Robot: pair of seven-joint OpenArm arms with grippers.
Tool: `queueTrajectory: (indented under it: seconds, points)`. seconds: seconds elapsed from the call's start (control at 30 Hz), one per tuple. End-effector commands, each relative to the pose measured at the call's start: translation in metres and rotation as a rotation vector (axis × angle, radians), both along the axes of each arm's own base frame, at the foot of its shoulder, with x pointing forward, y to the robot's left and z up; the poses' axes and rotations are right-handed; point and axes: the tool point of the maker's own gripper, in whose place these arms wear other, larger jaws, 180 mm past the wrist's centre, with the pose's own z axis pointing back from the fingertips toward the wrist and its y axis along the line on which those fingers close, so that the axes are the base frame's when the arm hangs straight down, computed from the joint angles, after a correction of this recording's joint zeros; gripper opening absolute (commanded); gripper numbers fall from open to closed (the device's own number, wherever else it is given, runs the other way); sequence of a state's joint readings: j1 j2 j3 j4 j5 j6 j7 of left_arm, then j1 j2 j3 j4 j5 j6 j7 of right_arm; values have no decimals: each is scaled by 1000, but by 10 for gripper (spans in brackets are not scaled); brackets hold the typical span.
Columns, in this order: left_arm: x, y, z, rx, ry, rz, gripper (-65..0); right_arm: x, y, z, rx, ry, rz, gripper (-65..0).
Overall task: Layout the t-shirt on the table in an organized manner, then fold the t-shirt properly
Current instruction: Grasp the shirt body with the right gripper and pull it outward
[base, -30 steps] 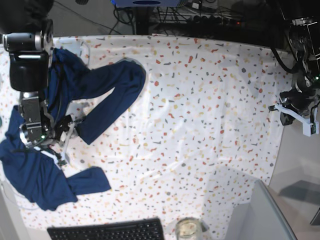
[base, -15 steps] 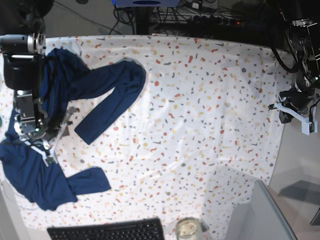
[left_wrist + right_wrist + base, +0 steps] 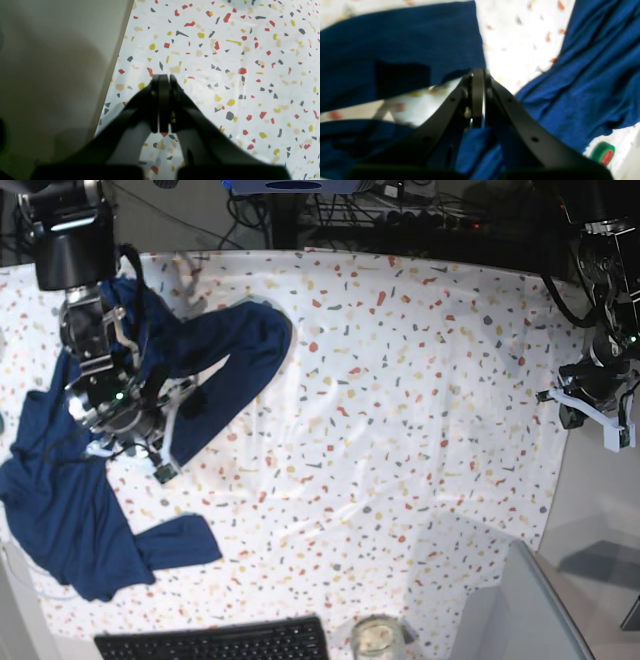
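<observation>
T-shirt (image 3: 90, 490) crumpled, keyboard (image 3: 215, 642) and jar (image 3: 377, 638) at table (image 3: 420, 400) edge

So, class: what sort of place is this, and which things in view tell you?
Probably a robotics lab workbench, not a home: two robot arms flank a table under a terrazzo-print cloth, a black keyboard sits at its near edge, and cables and electronics crowd behind.
</observation>
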State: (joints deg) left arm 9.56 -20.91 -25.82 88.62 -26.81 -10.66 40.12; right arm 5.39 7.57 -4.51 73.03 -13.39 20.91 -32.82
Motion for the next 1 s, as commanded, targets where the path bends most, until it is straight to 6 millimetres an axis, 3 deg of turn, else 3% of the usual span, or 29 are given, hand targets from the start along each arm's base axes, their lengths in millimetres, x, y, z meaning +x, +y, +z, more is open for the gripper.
queueTrajectory:
  seconds: [0.0, 0.07, 0.1, 0.27, 0.33, 0.57, 0.67, 0.87, 0.97]
  points:
    - [8, 5, 14, 21, -44, -5, -650, 16, -3, 16, -6, -54, -4, -650]
    - [8, 5, 14, 19, -44, -5, -650, 18, -9, 18, -5, -62, -25, -645]
    - [7, 5, 13, 20, -42, -4, -650, 20, -18, 21, -6, -74, -69, -611]
    - [3, 8, 12, 22, -35, 3, -650, 27, -45, 29, -40, -116, -207, -273]
    - [3, 8, 12, 22, -35, 3, -650, 26, -49, 24, -47, -106, -228, -203]
    - [4, 5, 11, 18, -35, -2, -650, 26, -57, -6, -47, -32, -250, -309]
    - [3, 7, 11, 19, -35, 4, -650, 26, -64, -8, -58, -60, -300, -347]
    - [-1, 9, 9, 24, -25, 3, -650, 19, -78, -11, -89, -77, -382, -338]
    - [0, 8, 10, 22, -28, 3, -650, 20, -78, -16, -85, -81, -377, -417]
